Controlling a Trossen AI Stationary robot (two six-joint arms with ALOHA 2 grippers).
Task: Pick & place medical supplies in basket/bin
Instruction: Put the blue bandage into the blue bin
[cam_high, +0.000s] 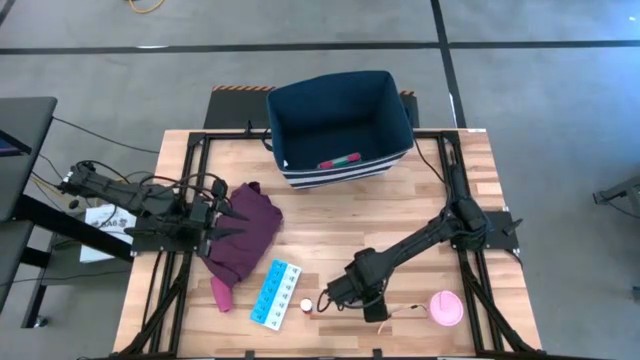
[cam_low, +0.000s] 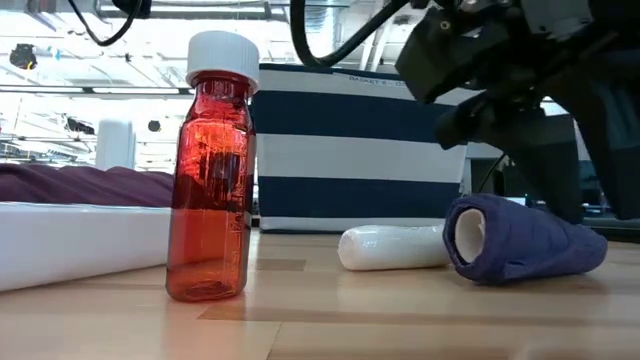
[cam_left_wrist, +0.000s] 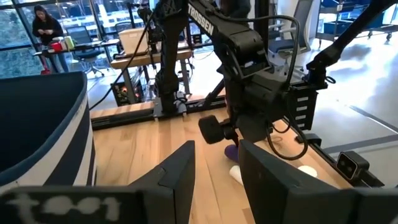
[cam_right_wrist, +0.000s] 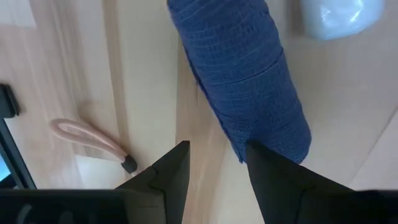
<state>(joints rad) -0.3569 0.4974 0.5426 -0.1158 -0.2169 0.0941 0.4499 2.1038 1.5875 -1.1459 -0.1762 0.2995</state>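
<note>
Pale wooden planks form the table top (cam_high: 420, 215), with a grey floor around it. At the far edge stands the large rectangular dark-blue fabric bin with white stripes (cam_high: 340, 125); a teal-white-red box (cam_high: 340, 161) lies inside it. The right gripper (cam_high: 340, 297) hangs low near the front edge, its two dark fingers (cam_right_wrist: 171, 171) parted with a narrow gap, holding nothing. Just ahead of them lies the dark-blue oblong roll of wrap (cam_right_wrist: 245, 74), and a small white cylinder (cam_low: 392, 247) lies touching or just beside it. Nearby stands a red translucent bottle with a white cap (cam_low: 212, 165), upright. The light-blue pill organizer strip (cam_high: 276, 292) lies beside it, and the pink round disc (cam_high: 446, 308) with its tan cord (cam_right_wrist: 87, 138) rests toward the right corner. The left gripper (cam_high: 222, 217) waits over the crumpled maroon cloth (cam_high: 245, 235), fingers (cam_left_wrist: 177, 171) spread apart
</note>
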